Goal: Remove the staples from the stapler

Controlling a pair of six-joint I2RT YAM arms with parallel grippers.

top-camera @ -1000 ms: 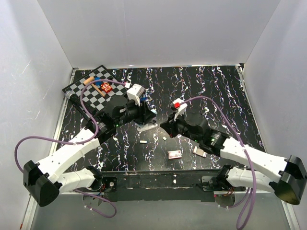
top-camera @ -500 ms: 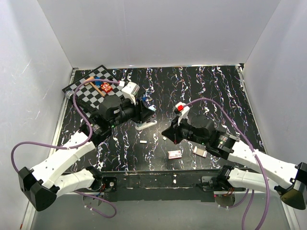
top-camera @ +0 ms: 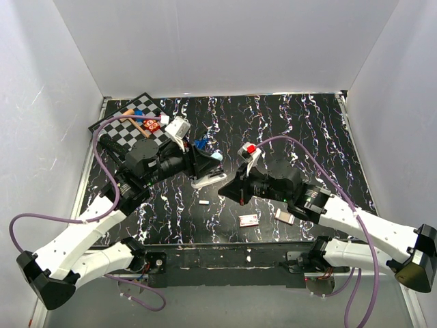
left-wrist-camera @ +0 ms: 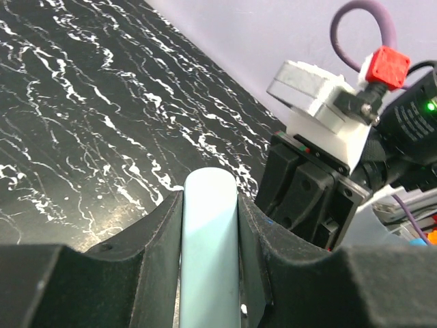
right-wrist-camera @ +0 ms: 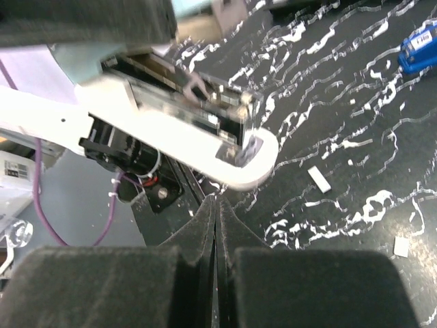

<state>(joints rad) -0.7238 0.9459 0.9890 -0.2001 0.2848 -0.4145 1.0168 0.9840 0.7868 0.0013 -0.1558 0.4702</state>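
The small dark-blue stapler (top-camera: 200, 144) lies on the table just behind my left gripper and also shows in the right wrist view (right-wrist-camera: 420, 46). My left gripper (top-camera: 207, 161) (left-wrist-camera: 210, 198) is shut on a pale light-blue slender piece (left-wrist-camera: 209, 253). A white arm (top-camera: 210, 180) (right-wrist-camera: 205, 140) with a metal channel hangs open under that piece. My right gripper (top-camera: 222, 193) (right-wrist-camera: 217, 199) is shut and empty, its tips just below the white arm's rounded end. A small whitish staple bar (top-camera: 203, 202) (right-wrist-camera: 318, 178) lies on the table.
A red-and-white flat box (top-camera: 249, 219) and a tan tile (top-camera: 285, 216) lie near the front edge. A checkerboard (top-camera: 113, 128) with small items sits at the back left. White walls enclose the black marbled table (top-camera: 300, 130).
My right gripper has moved left and forward, ending under the tip of the white arm. My left arm's wrist has shifted left; it still holds the pale piece.
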